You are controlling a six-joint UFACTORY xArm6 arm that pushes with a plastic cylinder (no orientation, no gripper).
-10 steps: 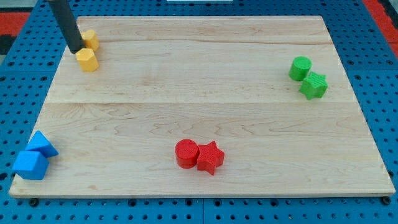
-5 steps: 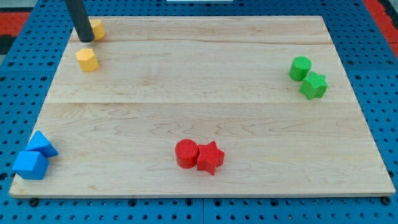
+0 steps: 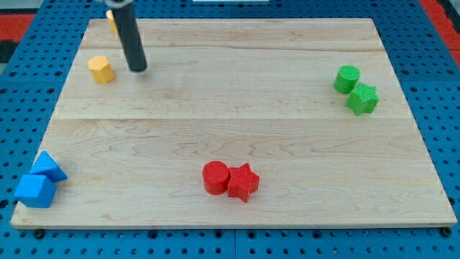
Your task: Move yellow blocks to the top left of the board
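Note:
A yellow hexagonal block (image 3: 101,70) sits near the board's top left. A second yellow block (image 3: 112,20) lies at the top left edge, mostly hidden behind my rod, so its shape is unclear. My tip (image 3: 139,69) rests on the wooden board (image 3: 230,108), a short way to the right of the yellow hexagonal block and below the hidden one. It touches neither block.
A green cylinder (image 3: 346,78) and green star (image 3: 363,98) sit at the right. A red cylinder (image 3: 215,177) and red star (image 3: 243,181) sit at the bottom middle. Two blue blocks (image 3: 41,180) sit at the bottom left corner.
My tip pushed one yellow block up to the top left edge, then moved right and down to the right of the yellow hexagonal block, which stayed put.

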